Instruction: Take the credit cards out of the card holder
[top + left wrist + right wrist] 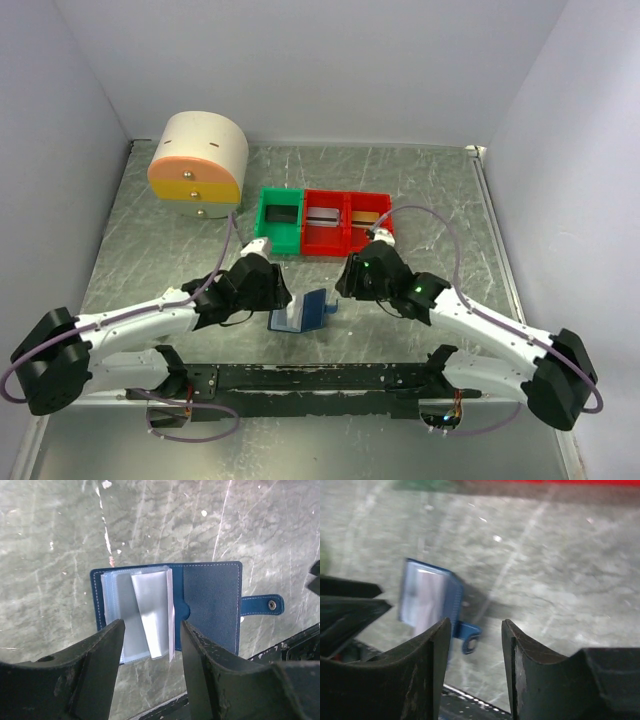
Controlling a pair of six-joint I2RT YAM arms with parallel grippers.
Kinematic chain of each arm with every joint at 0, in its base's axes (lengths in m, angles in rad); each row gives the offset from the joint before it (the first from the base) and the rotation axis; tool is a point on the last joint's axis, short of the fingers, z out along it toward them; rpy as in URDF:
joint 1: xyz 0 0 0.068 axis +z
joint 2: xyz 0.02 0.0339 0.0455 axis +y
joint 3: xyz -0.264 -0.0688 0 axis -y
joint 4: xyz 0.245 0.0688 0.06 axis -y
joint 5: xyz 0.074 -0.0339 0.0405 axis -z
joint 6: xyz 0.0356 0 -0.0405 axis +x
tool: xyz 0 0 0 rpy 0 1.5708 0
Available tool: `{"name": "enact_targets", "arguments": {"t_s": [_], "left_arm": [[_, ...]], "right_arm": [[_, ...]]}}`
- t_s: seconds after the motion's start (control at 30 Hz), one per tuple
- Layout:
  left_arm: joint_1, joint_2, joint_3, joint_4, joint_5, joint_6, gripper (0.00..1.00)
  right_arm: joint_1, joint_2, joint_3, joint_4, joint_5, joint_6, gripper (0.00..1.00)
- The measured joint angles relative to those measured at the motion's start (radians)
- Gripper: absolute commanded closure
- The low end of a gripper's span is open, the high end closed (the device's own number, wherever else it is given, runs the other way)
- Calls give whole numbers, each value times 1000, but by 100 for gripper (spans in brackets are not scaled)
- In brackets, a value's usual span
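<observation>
near the front of the metal table (130,265), the card holder (212,600) lay partly open between the two arms, with its clear sleeves (145,610) fanned up and its strap tab (262,605) sticking out sideways. the left gripper (151,626) hovered just above it, fingers spread and empty, and the right gripper (476,625) hung nearby, likewise spread and empty. farther back, a grey card (322,218) and a tan card (367,215) lay in the red bins (325,249) beside a green bin (287,241), with a round drawer unit (197,165) beyond.
</observation>
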Motion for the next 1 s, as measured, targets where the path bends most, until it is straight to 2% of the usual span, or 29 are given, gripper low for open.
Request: {"name": "enact_targets", "arguments": {"t_s": [0.1,0.2,0.3,0.4,0.7,0.8,1.0], "left_arm": [[0,-35,0,-26,-40,0,41],[0,-49,0,-69,-81,-2,42],[0,-75,0,-122,-127,-17,41],[0,-126,0,-175,-177,-48,41],[0,-326,-43,-321,-307,-166,40],[0,-383,-52,-353,-332,-185,39],[0,-426,-55,-387,-359,-203,39]], "right_arm": [[0,-35,43,26,-53,-22,56],[13,-16,56,107,-143,-27,65],[64,68,75,180,-196,-26,71],[135,200,127,204,-204,-24,73],[262,525,267,179,-124,-12,56],[301,590,332,123,-60,-14,48],[349,693,459,10,71,3,42]]}}
